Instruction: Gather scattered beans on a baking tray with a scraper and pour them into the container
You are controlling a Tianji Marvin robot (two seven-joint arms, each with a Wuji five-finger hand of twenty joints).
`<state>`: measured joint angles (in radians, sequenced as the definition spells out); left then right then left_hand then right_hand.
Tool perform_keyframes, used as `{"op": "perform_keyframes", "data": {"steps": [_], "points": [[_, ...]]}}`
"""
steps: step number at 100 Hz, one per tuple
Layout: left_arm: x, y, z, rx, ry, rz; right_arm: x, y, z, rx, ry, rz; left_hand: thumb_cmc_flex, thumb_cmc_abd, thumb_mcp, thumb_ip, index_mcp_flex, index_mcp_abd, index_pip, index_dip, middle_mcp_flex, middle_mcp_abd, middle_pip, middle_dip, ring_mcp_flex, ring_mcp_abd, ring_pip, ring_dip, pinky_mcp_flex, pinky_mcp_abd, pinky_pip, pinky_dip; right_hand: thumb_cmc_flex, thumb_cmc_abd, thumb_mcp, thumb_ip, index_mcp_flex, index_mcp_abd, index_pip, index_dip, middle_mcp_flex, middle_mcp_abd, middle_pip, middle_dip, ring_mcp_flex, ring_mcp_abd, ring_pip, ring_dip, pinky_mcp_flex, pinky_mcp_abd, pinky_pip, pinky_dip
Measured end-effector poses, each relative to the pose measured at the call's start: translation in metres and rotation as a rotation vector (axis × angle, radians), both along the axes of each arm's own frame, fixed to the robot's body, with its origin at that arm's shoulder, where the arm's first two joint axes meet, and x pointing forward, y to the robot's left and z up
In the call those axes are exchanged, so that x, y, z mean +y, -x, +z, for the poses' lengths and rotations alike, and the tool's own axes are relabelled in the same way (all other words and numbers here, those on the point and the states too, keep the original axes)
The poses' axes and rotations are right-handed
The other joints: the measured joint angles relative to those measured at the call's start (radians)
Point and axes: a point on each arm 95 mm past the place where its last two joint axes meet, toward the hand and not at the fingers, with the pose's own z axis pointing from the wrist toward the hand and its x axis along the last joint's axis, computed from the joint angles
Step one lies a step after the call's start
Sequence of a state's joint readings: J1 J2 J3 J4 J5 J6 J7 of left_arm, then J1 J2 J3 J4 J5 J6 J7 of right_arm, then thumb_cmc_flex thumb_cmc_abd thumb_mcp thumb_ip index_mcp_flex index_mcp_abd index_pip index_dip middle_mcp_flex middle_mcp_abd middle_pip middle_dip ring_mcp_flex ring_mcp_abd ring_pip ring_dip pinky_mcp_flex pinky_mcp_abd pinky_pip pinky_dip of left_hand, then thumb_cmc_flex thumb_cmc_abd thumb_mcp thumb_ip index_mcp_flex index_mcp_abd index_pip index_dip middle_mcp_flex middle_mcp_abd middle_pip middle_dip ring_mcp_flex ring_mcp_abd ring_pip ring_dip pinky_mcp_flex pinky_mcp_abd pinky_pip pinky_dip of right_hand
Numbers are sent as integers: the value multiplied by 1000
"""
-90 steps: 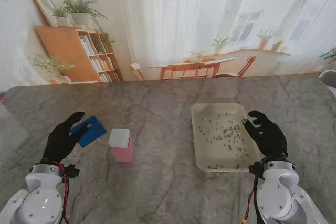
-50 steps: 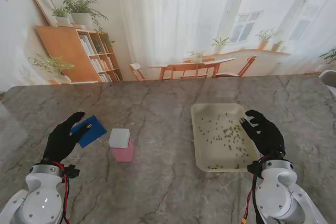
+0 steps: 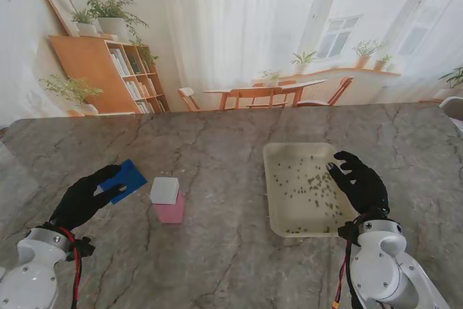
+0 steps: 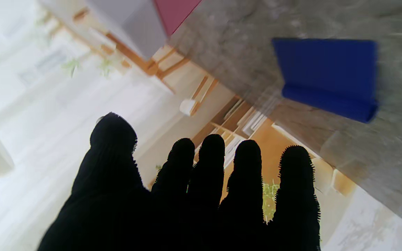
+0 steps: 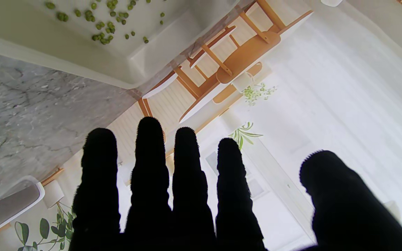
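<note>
At centre right of the stand's view sits the baking tray [image 3: 278, 208], pale and shallow, with the green beans [image 3: 307, 184] scattered loosely across its floor, thickest toward the right half. My right robot hand [image 3: 359, 184] hovers at the tray's right rim, fingers spread apart and holding nothing; in the right wrist view the four fingers [image 5: 148, 164] and thumb stand separated, with a corner of the tray [image 5: 82, 66] and some beans [image 5: 99, 26] beyond them. Well apart from the tray, in the left middle of the frame, the blue scraper [image 3: 124, 180] lies flat on the marble worktop [image 3: 217, 251]. My left robot hand [image 3: 85, 197] hovers above the scraper's lower left edge, fingertips overlapping its corner in the stand's view, though they do not touch it. From the left wrist view the fingers [image 4: 211, 164] are extended and close together, gripping nothing, and the scraper [image 4: 326, 75] lies clear of them on the worktop, somewhat blurred. Just right of the scraper stands the container [image 3: 168, 200], a pink box with a white cube-like top, between scraper and tray.
</note>
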<state>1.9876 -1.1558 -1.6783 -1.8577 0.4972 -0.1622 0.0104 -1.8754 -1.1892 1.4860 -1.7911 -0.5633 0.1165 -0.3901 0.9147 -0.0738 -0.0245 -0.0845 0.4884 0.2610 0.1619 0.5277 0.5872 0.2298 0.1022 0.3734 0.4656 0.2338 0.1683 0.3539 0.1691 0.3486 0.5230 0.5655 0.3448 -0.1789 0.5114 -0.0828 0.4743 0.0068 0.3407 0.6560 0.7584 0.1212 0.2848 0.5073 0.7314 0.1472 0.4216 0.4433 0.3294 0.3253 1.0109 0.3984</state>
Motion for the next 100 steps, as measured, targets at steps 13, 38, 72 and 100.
{"op": "perform_keyframes", "data": {"steps": [13,38,72,100], "points": [[14,15,-3,17,-123,-50,2,-2,-1,10,-6,12,1,-22,-8,0,-58,7,-14,-4,-65,-10,-13,-9,-47,-11,-18,-11,-15,-6,-21,0,0,0,0,0,0,0,0,0,0,0,0,0,0,0,0,0,0,0,0,0],[25,22,-29,93,-167,-160,3,-2,-1,8,-4,16,-68,-88,-4,0,-196,78,-79,-30,-223,5,-42,-61,-189,-17,-69,-57,-103,-39,-153,-73,0,0,0,0,0,0,0,0,0,0,0,0,0,0,0,0,0,0,0,0],[21,3,-66,159,-185,-308,4,-2,-2,22,-3,27,-221,-85,1,0,-316,186,-170,-302,-436,87,-64,-106,-358,15,-73,-93,-200,-62,-232,-156,0,0,0,0,0,0,0,0,1,0,0,0,0,0,0,0,0,0,0,0],[10,-24,-74,145,-121,-398,5,-2,-2,30,-1,36,-269,-84,1,0,-315,191,-170,-344,-446,92,-65,-106,-358,22,-72,-93,-201,-63,-232,-157,0,0,0,0,0,0,0,0,1,0,0,0,0,0,0,2,0,0,0,0]]}}
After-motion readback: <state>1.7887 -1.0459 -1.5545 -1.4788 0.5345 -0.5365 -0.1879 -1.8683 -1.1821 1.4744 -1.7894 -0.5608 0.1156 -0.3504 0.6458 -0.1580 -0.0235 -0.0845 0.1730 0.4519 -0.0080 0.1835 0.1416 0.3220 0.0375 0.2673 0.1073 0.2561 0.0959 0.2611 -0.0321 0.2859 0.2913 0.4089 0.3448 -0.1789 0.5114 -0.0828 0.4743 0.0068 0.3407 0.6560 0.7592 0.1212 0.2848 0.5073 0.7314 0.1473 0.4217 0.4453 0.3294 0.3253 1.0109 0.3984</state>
